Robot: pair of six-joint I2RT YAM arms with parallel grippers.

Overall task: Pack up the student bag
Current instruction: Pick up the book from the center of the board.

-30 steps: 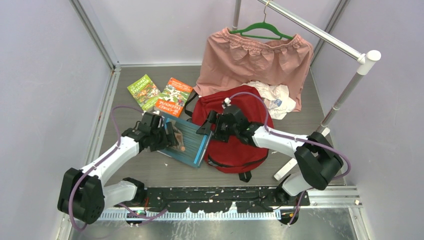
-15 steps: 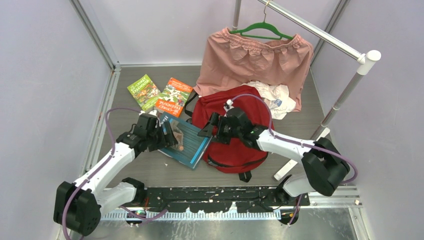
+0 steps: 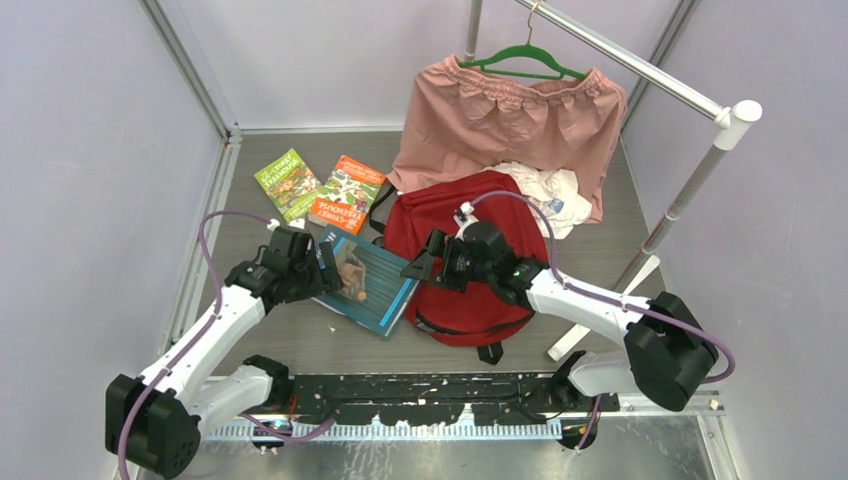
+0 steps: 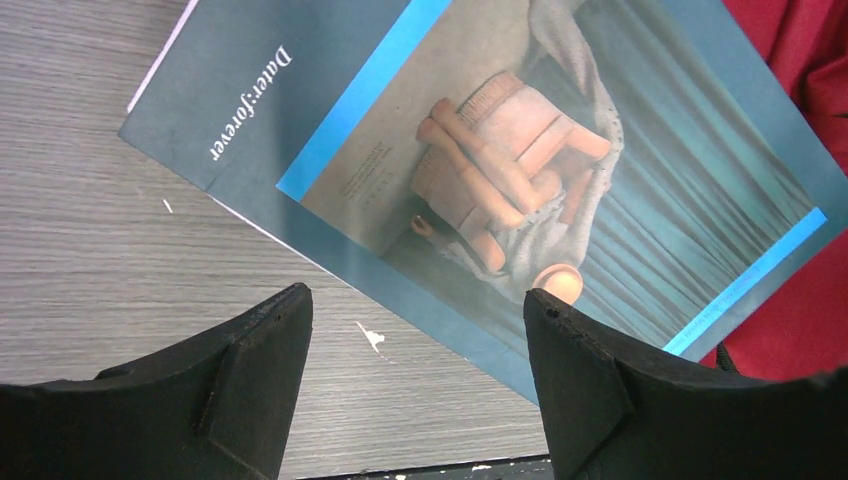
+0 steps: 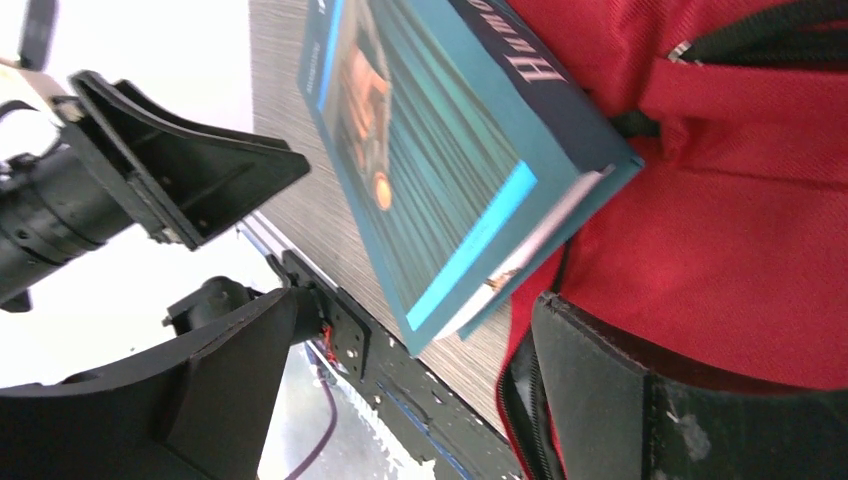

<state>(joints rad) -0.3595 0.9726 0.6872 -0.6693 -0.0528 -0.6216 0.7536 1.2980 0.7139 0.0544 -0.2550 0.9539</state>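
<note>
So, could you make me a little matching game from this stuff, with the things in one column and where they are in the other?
Things:
1. student bag
2. teal book
3. pink garment
4. white cloth

Places:
A. hanging up at the back
B. crumpled just behind the bag
C. in the middle, the biggest thing there
D. lying beside the bag, on its left in the overhead view

Pairs: 1-C, 2-D, 3-A, 4-B
</note>
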